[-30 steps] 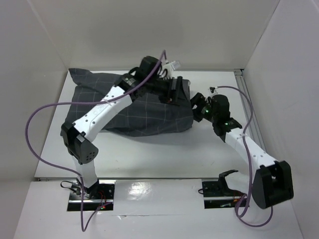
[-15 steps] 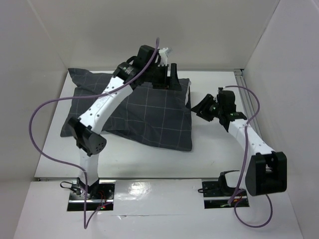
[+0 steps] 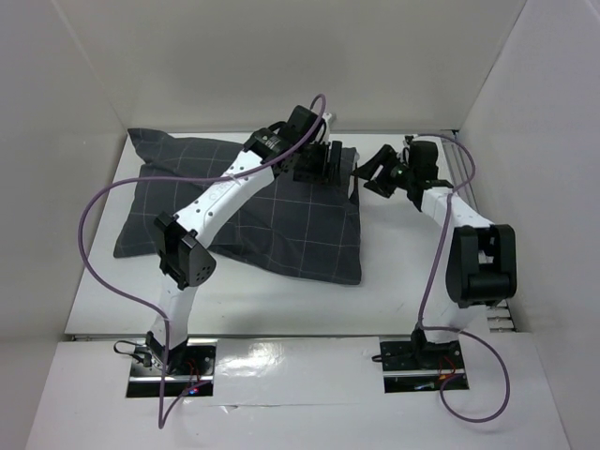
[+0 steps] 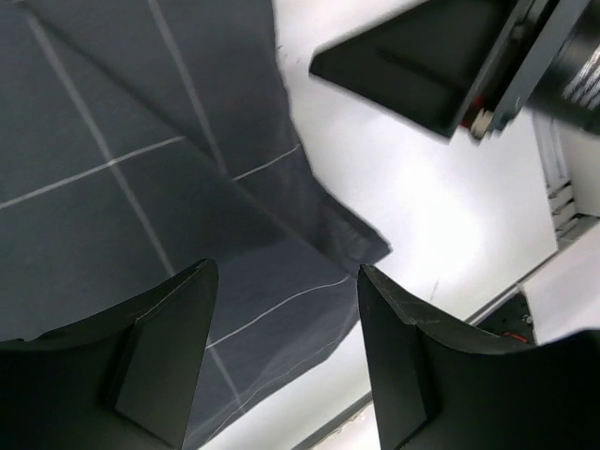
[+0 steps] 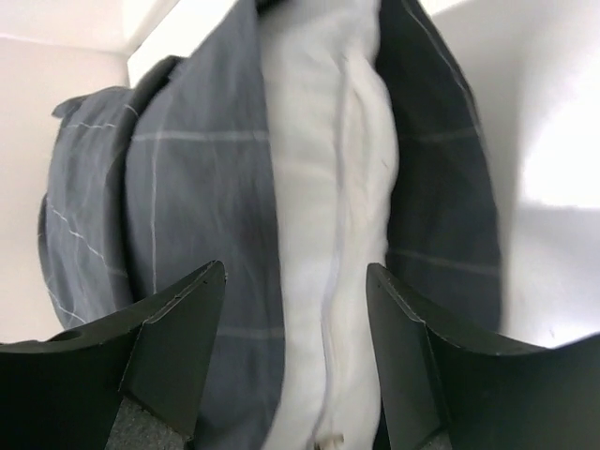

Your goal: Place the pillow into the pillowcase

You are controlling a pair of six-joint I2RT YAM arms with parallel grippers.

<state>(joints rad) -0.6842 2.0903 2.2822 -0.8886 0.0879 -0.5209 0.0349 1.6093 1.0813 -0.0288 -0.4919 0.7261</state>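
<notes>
The dark grey checked pillowcase [image 3: 253, 206] lies flat on the white table with the pillow inside it. In the right wrist view the white pillow [image 5: 328, 234] shows as a strip between the two flaps of the pillowcase [image 5: 187, 234] at its open end. My left gripper [image 3: 330, 167] is open and empty above the pillowcase's far right corner [image 4: 309, 234]. My right gripper [image 3: 367, 173] is open and empty, just right of that open end and facing it. In the top view the pillow is hidden.
White walls enclose the table on the left, back and right. A metal rail [image 3: 466, 187] runs along the table's right edge. Purple cables [image 3: 94, 225] loop off both arms. The right gripper's finger [image 4: 422, 66] shows close in the left wrist view.
The pillowcase was bunched and lifted at its right end and now lies flat. My left gripper has moved lower. My right arm has swung toward the back.
</notes>
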